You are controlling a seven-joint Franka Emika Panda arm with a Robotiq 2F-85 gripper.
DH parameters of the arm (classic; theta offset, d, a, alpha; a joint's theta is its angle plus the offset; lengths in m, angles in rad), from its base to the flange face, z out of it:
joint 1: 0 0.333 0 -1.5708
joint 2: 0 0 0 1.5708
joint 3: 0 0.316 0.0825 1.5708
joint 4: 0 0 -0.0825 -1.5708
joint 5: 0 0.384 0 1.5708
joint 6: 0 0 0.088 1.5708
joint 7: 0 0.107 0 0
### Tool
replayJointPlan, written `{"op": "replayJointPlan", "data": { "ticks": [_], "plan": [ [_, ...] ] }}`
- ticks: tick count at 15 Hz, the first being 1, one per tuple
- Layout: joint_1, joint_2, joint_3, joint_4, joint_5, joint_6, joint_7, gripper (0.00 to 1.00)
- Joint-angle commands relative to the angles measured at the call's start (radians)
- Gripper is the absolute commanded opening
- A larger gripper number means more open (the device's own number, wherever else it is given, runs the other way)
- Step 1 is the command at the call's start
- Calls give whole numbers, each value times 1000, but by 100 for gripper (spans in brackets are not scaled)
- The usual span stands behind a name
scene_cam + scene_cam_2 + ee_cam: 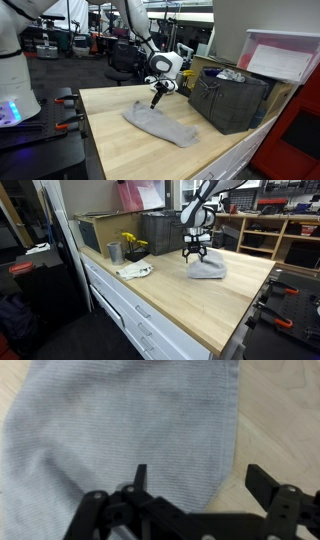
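1. Gripper [155, 100]: carried on the arm and pointed straight down over the table. The jaws are spread wide and nothing is held between them. In the wrist view the gripper [200, 482] is shown with its two dark fingers [140, 476] well apart.
2. Cloth [160, 125]: grey, soft and slightly rumpled, laid on the table top directly beneath the gripper. In the wrist view the cloth [130, 430] fills most of the frame. One finger is placed over it, and the opposite finger is placed over bare wood just past the cloth's edge. Whether the fingertips touch the cloth cannot be told.
3. Table [110, 130]: light wooden top. In an exterior view the table [240, 300] is seen to be fitted with white drawers along its front.
4. Crate [228, 100]: dark grey, stood on the table near the cloth but apart from it. It is seen in both exterior views.
5. Bin [285, 55]: pale, with a whitish lid, set behind the crate.
6. Cup [114, 252]: metal, stood near the table's edge, just beside the flowers.
7. Flowers [132, 242]: yellow, placed in front of the crate.
8. Rag [135, 271]: white and crumpled, laid on the table between the cup and the cloth, well apart from the gripper.
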State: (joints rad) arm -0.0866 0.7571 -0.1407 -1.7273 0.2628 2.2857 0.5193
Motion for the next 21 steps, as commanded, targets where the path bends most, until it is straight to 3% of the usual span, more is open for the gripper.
{"op": "replayJointPlan", "data": {
  "ticks": [1,2,3,5,14,15,21],
  "plan": [
    [-1,97,-17,132,8,-18,52,100],
    [6,117,-24,151,1,-10,68,100],
    [18,135,-37,164,-19,1,84,75],
    [28,158,-51,180,-34,14,106,68],
    [56,118,-69,131,-50,20,187,1],
    [36,83,-74,159,-57,-35,164,0],
    [55,-53,-42,149,-74,-103,141,1]
  ]
}}
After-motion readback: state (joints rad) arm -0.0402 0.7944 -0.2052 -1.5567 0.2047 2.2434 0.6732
